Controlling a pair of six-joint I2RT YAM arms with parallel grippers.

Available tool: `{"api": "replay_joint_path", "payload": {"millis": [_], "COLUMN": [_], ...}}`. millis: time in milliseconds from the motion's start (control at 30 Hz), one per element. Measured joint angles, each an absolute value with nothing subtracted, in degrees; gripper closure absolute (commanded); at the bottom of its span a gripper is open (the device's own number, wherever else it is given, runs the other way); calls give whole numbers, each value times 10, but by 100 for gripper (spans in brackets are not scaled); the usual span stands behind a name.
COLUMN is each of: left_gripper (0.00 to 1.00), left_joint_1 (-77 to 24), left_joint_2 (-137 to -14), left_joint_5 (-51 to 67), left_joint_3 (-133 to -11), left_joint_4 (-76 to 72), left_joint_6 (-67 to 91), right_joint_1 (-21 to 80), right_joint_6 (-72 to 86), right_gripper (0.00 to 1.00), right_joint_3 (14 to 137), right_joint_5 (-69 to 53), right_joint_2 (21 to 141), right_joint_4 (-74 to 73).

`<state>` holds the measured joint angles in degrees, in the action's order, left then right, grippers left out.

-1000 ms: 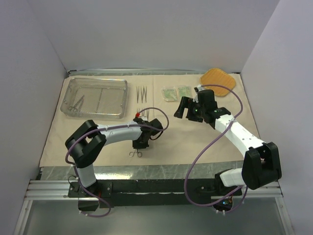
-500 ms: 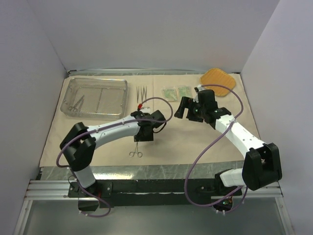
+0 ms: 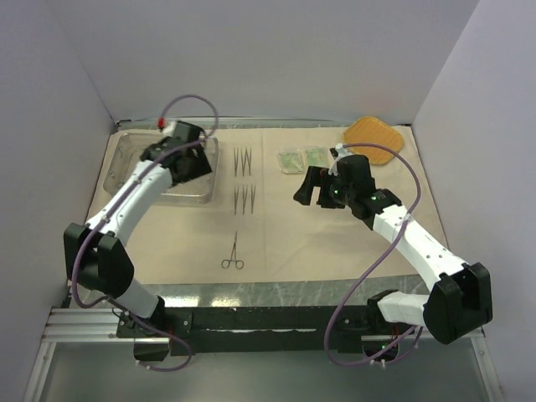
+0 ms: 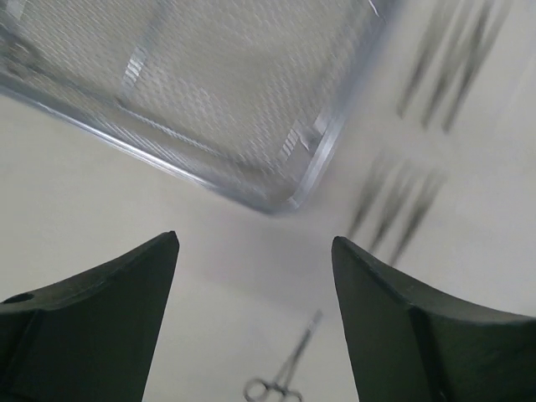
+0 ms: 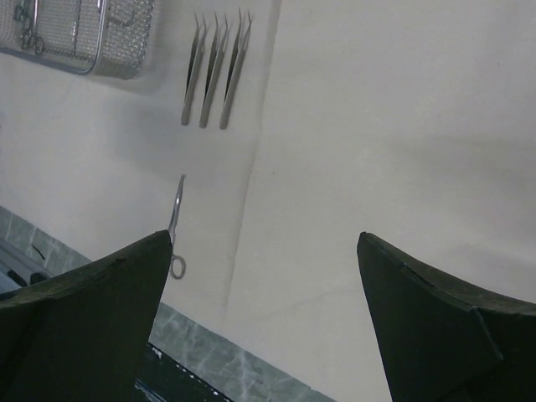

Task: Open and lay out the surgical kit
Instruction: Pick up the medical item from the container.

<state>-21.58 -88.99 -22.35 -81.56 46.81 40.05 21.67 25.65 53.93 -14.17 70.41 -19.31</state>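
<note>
Seemingly over tray, left pincer spread, outstretched

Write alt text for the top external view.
A beige cloth is laid with surgical tools: two rows of tweezers, ring-handled forceps nearer the viewer, and two green-white packets. The left gripper hovers open over the wire-mesh tray at far left; the right gripper, open, hangs near the packets, an orange pad behind it.

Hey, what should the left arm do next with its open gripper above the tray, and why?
Probably lower the left gripper, jaws open, into the wire-mesh tray: a ring-handled instrument seems to lie in it, while forceps and tweezers are already out on the cloth.
</note>
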Motion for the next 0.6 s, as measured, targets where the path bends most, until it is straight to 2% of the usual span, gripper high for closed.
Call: {"api": "replay_joint_path", "payload": {"millis": [167, 333, 467, 600], "left_gripper": [22, 26, 30, 38], "left_joint_1": [-62, 56, 82, 86], "left_joint_2": [-891, -989, -1077, -1133], "left_joint_5": [-173, -133, -134, -149], "left_joint_3": [-818, -883, -926, -939], "left_joint_4": [396, 364, 365, 380], "left_joint_6": [310, 246, 213, 184], "right_joint_1": [219, 219, 219, 219], "right_joint_6": [253, 245, 244, 241], "right_gripper": [0, 0, 0, 0], "right_joint_3": [539, 523, 511, 510], "right_joint_5": [-128, -120, -116, -114], "right_joint_2": [703, 692, 691, 695], "right_joint_4": [-201, -210, -215, -219]}}
